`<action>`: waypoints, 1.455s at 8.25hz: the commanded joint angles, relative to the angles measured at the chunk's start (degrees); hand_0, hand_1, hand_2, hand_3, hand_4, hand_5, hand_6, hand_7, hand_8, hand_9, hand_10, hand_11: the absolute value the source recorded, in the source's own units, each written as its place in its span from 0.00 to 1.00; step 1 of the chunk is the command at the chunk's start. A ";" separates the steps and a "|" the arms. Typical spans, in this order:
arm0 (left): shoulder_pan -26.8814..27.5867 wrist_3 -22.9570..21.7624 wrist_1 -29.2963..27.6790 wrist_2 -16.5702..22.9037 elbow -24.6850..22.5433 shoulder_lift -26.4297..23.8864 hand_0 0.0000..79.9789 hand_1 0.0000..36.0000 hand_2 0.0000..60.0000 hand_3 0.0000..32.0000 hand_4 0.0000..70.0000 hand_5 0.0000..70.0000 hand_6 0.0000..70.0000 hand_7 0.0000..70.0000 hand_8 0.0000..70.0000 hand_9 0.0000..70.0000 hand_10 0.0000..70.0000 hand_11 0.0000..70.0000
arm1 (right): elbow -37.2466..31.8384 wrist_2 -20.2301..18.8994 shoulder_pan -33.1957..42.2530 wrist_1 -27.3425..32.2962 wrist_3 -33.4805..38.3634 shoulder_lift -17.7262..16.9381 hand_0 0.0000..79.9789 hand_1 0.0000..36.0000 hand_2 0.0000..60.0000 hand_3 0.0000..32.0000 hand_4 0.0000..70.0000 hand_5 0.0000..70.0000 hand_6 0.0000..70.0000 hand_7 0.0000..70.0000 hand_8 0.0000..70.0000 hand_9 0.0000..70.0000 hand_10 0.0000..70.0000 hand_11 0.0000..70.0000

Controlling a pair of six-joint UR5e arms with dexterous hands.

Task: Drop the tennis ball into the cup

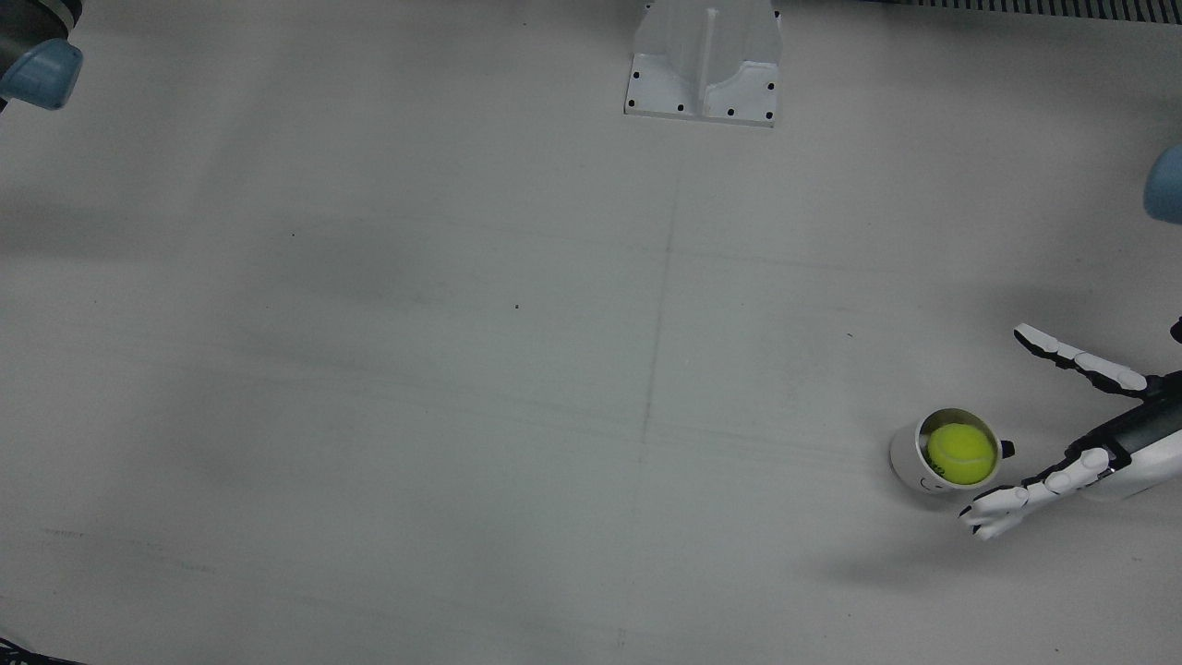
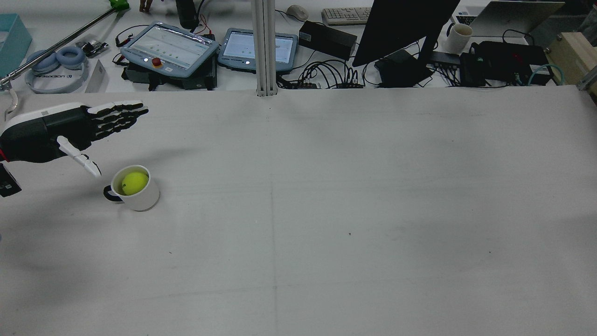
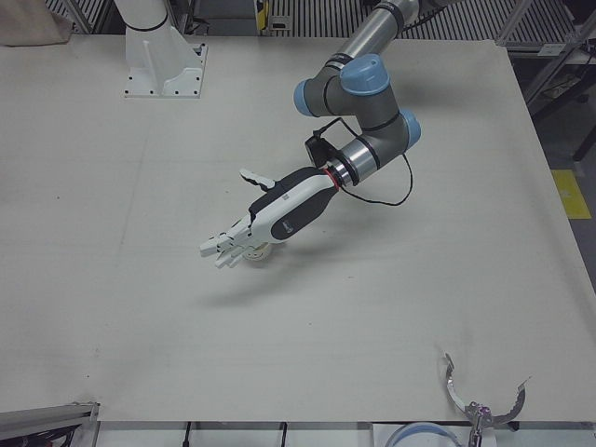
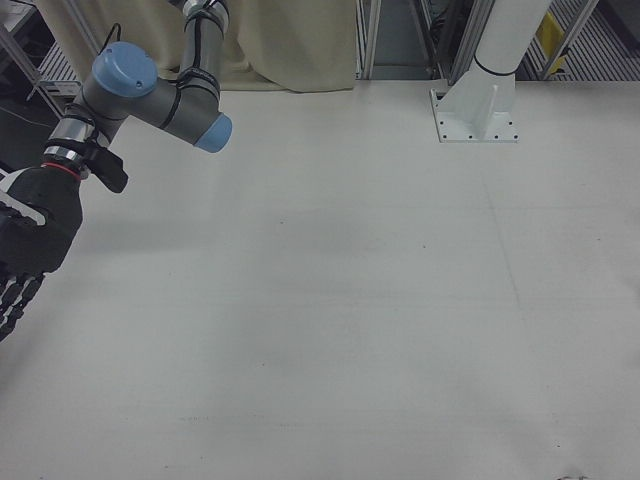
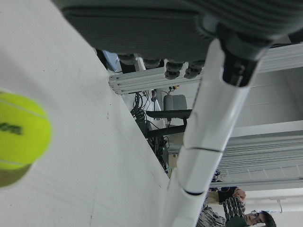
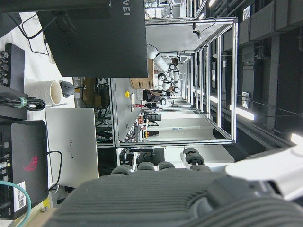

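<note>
A yellow-green tennis ball (image 1: pixel 960 453) lies inside a white cup (image 1: pixel 908 465) with a dark handle, standing upright on the table. In the rear view the ball (image 2: pixel 135 182) and the cup (image 2: pixel 143 198) are at the left. My left hand (image 1: pixel 1122 439) is open and empty, fingers spread, just beside and above the cup. It also shows in the rear view (image 2: pixel 65 128) and the left-front view (image 3: pixel 279 209). The left hand view shows the ball (image 5: pixel 21 130) blurred below the palm. My right hand (image 4: pixel 30 235) hangs open and empty, far from the cup.
A white arm pedestal (image 1: pixel 706 65) stands at the far edge of the table. Behind the table a desk holds teach pendants (image 2: pixel 170 49), a monitor (image 2: pixel 401 28), cables and a mug (image 2: pixel 459 35).
</note>
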 commanded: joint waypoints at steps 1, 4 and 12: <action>-0.05 0.00 -0.28 0.00 0.00 0.15 1.00 1.00 0.00 0.00 0.00 0.15 0.01 0.16 0.00 0.01 0.00 0.00 | 0.00 0.00 0.00 0.00 0.00 0.00 0.00 0.00 0.00 0.00 0.00 0.00 0.00 0.00 0.00 0.00 0.00 0.00; -6.94 -0.26 1.81 0.17 -2.36 0.07 1.00 1.00 0.00 0.00 0.00 0.18 0.03 0.20 0.00 0.02 0.00 0.01 | 0.00 0.00 0.00 0.00 0.00 0.00 0.00 0.00 0.00 0.00 0.00 0.00 0.00 0.00 0.00 0.00 0.00 0.00; -24.48 1.85 11.32 -9.15 2.46 -4.15 1.00 1.00 0.00 0.00 0.00 0.20 0.02 0.15 0.00 0.01 0.00 0.02 | 0.09 0.00 0.00 0.00 0.00 0.00 0.00 0.00 0.00 0.00 0.00 0.00 0.00 0.00 0.00 0.00 0.00 0.00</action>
